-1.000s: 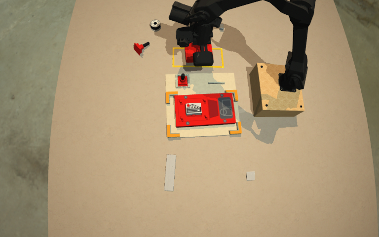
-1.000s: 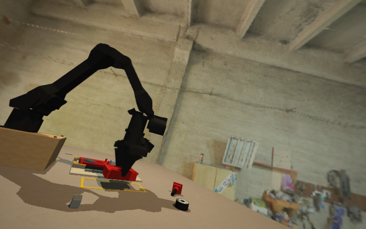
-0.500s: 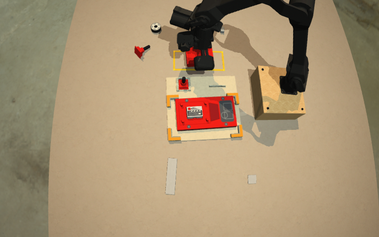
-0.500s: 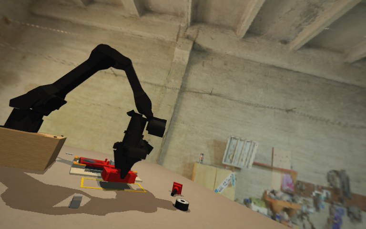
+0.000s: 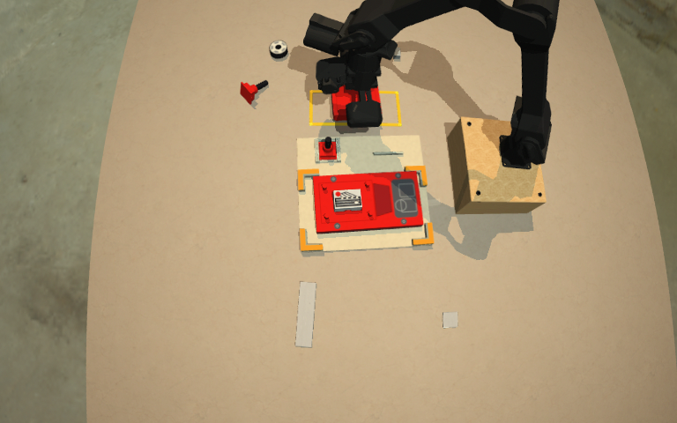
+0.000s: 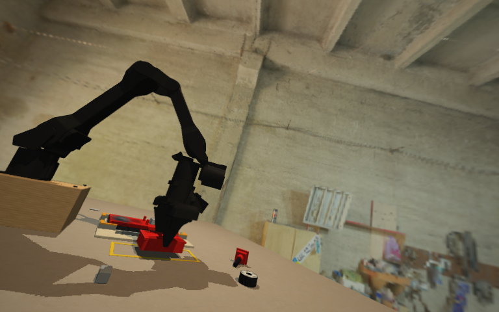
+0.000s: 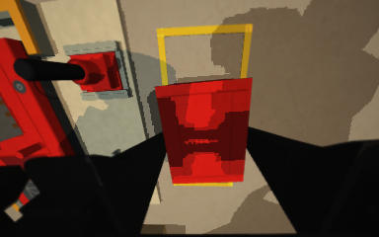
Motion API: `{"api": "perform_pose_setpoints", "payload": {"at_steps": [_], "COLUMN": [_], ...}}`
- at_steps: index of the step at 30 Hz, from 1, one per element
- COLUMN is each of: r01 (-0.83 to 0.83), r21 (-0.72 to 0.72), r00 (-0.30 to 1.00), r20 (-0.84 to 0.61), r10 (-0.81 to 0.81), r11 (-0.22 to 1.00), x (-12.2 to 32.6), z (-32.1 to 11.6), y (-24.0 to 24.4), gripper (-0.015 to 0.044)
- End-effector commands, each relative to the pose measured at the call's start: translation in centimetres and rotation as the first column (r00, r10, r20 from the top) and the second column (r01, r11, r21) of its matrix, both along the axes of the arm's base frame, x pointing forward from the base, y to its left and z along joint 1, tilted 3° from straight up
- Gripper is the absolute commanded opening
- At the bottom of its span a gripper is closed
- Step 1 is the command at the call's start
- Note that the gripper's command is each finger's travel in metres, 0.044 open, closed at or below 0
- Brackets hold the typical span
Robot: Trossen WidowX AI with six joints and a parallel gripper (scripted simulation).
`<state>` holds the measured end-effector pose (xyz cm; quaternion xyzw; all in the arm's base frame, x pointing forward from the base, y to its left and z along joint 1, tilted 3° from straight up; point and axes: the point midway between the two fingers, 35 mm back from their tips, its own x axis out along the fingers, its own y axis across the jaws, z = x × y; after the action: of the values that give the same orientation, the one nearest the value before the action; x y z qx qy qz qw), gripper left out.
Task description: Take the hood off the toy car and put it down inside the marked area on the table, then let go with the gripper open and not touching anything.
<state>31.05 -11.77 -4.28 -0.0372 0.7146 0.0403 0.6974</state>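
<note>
- Top view: My gripper (image 5: 361, 100) (image 6: 167, 242) (image 7: 203, 132) pinches the red hood (image 5: 341, 107) (image 6: 147, 241) (image 7: 202, 109) over the yellow marked area (image 5: 310, 107) (image 6: 112, 249) (image 7: 204, 30); the toy car (image 5: 384, 199) (image 6: 127, 220) (image 7: 10, 94) sits hoodless at six o'clock on its cream board (image 5: 359, 241).
- Top view, surroundings: A black-pegged red piece (image 5: 328, 149) (image 7: 96, 71) stands at seven o'clock, its lying twin (image 5: 248, 92) (image 6: 241, 254) at nine, a wheel (image 5: 278, 48) (image 6: 248, 278) at ten.
- Exterior view: The removal is done, and the hood appears to hang just above the table, its shadow beneath. Lowering, release and a clean retreat remain.
- Exterior view, bystanders: A grey block (image 6: 103, 273) waits at eight o'clock and the wheel at four, both outside the outline; neither seems to block a straight descent.
- Wrist view: My jaws grip the hood's two long sides. Yellow outline shows at twelve and a sliver at six, so I judge the near edge a tight fit.
- Wrist view, hazard: The standing piece's peg juts at ten o'clock; my car-side finger should spread modestly and rise straight, clear of the board.
</note>
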Motion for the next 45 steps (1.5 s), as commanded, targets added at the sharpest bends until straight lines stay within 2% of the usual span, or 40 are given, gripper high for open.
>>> {"api": "perform_pose_setpoints", "payload": {"at_steps": [1,22,39,45], "r01": [-0.003,-0.003,0.000,0.000], "r21": [-0.004,-0.004,0.000,0.000], "r00": [1.000,1.000,1.000,1.000], "r20": [-0.004,-0.004,0.000,-0.004], "r10": [0.003,0.003,0.000,0.000], "r11": [1.000,1.000,1.000,1.000], "x": [-0.1,-0.1,0.0,0.3], "z": [-0.3,-1.3,-0.9,3.2], "y": [-0.1,-0.1,0.0,-0.1], "gripper": [0.0000,0.0000,0.0440,0.0440]}}
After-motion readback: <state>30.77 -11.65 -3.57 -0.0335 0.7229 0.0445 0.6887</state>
